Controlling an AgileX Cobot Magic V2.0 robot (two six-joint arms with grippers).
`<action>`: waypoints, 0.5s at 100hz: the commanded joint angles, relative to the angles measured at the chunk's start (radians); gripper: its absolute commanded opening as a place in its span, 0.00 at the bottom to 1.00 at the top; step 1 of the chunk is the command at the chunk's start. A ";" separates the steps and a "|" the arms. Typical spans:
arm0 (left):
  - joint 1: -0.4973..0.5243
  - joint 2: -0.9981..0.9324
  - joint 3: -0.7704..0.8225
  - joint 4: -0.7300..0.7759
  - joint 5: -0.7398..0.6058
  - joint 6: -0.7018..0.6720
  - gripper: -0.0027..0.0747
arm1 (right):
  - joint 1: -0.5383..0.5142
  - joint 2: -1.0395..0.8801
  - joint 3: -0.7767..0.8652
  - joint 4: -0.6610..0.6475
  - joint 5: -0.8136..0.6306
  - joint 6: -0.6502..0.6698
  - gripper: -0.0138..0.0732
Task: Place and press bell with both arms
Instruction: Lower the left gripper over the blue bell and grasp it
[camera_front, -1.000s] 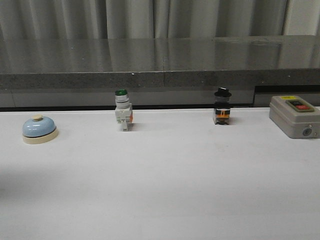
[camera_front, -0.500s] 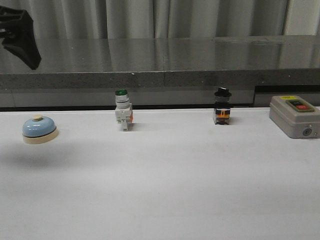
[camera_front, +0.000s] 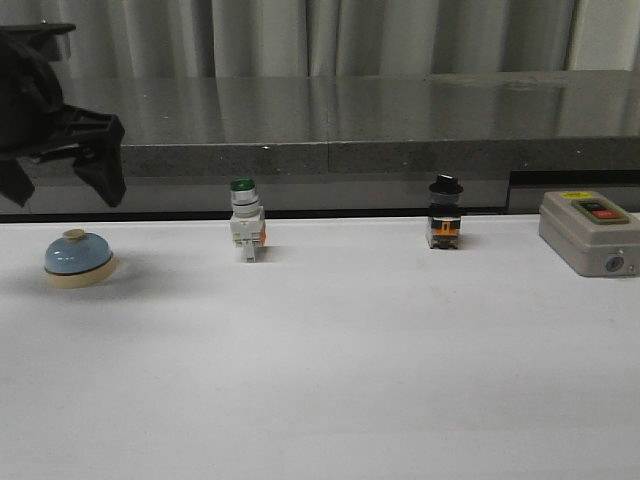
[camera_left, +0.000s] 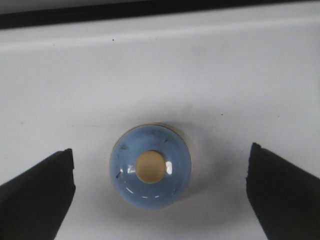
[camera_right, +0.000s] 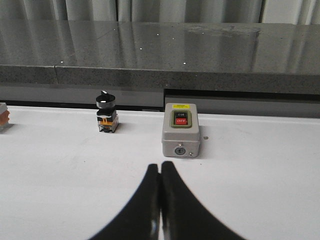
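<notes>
The light-blue bell (camera_front: 77, 258) with its cream base and knob sits on the white table at the far left. My left gripper (camera_front: 60, 190) hangs above it, open. In the left wrist view the bell (camera_left: 150, 167) lies between the two spread black fingers (camera_left: 37, 192), untouched. My right gripper (camera_right: 160, 167) is shut and empty, its fingertips together over the table in front of the grey box. The right arm does not show in the front view.
A green-capped white push-button switch (camera_front: 245, 230) and a black-capped switch (camera_front: 444, 215) stand along the table's back edge. A grey box with red and black buttons (camera_front: 590, 233) sits at the right; it also shows in the right wrist view (camera_right: 181, 129). A dark ledge (camera_front: 330, 130) runs behind.
My left gripper has come into view from the upper left and moved down and right, now hanging over the bell. The bell and the switches have not moved.
</notes>
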 joint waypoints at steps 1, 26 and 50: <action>-0.006 -0.009 -0.039 -0.002 -0.056 0.001 0.89 | -0.007 -0.020 -0.015 -0.006 -0.088 -0.002 0.09; -0.006 0.061 -0.040 -0.002 -0.074 0.001 0.89 | -0.007 -0.020 -0.015 -0.006 -0.088 -0.002 0.09; -0.006 0.104 -0.040 -0.002 -0.061 0.001 0.89 | -0.007 -0.020 -0.015 -0.006 -0.088 -0.002 0.09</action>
